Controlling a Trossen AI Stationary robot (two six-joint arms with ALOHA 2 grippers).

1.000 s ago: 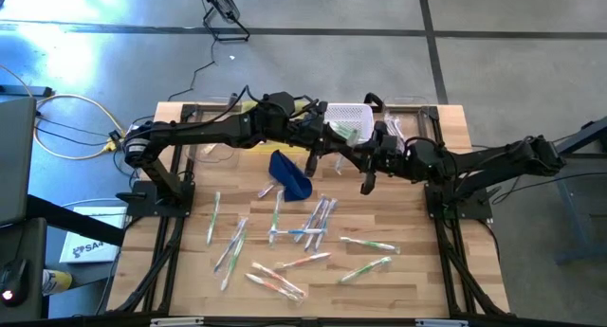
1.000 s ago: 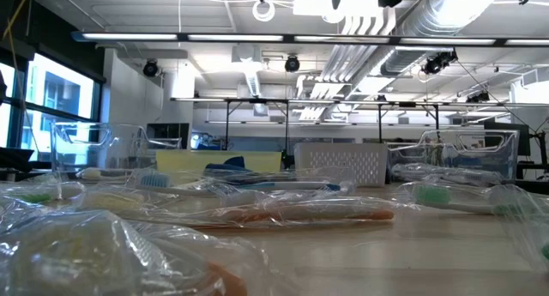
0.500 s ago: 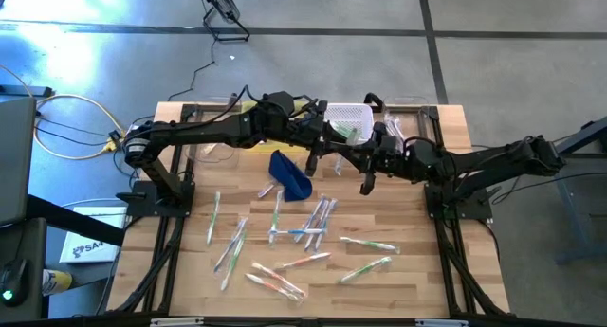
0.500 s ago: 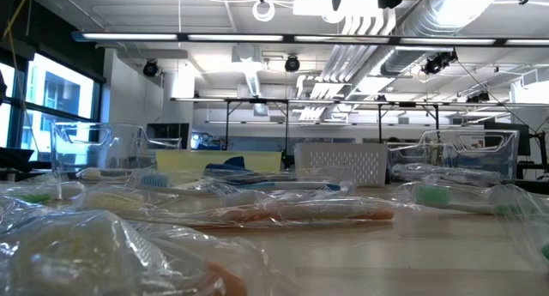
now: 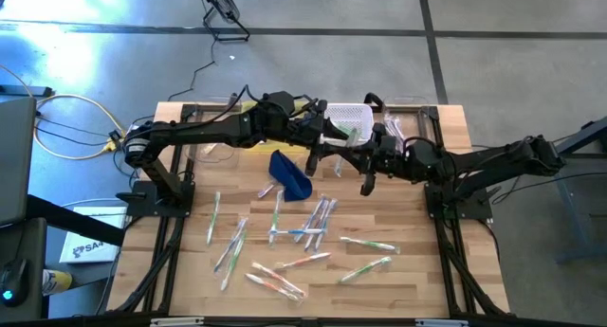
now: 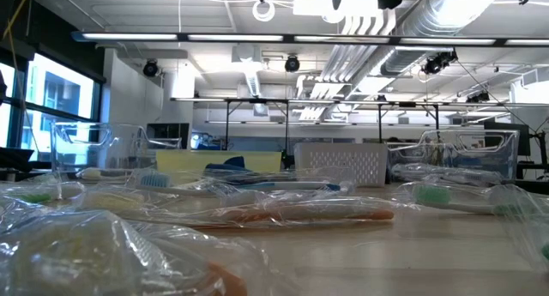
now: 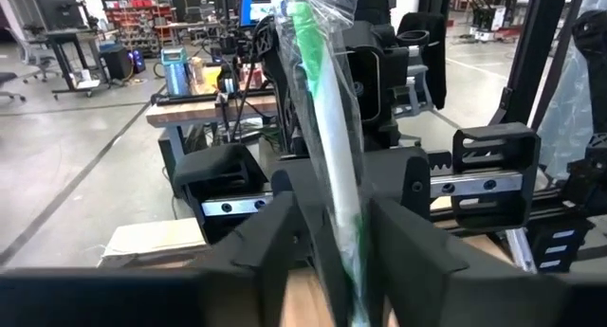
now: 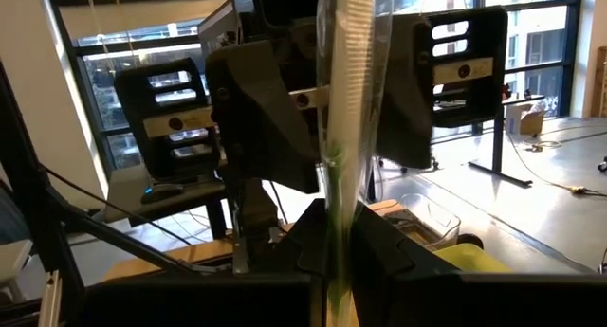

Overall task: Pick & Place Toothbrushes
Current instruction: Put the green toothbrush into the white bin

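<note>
1. High view: we see both arms meeting over the far middle of the table. The left gripper (image 5: 327, 140) and the right gripper (image 5: 372, 156) face each other just in front of the white basket (image 5: 347, 113), with a green-and-white wrapped toothbrush (image 5: 347, 135) between them. Finger gap isn't readable from up here. The loose toothbrushes (image 5: 303, 234) lie scattered on the wood table (image 5: 417, 261) nearer the front, pointing every which way, mostly front-to-back or diagonal. A dark blue pouch (image 5: 289, 173) sits just behind that scatter.

2. Low view: we see no gripper here. Wrapped toothbrushes lie flat close to the lens; one with an orange handle (image 6: 334, 214) has its long axis running across the picture. The white basket (image 6: 340, 163) stands at the far edge.

3. Left wrist view: we see the left gripper (image 7: 334, 234) with fingers (image 7: 270, 246) spread apart, a clear gap on each side of the green-and-white toothbrush (image 7: 327, 137) in its clear wrapper. The stick runs across the fingers, sticking out on both sides of them. We can't tell whether it touches either pad.

4. Right wrist view: we see the right gripper (image 8: 335, 244) with fingers pressed together, pinching the same toothbrush (image 8: 344, 128) partway along its length. Its long axis runs across the fingers, with the left arm's gripper beyond.
</note>
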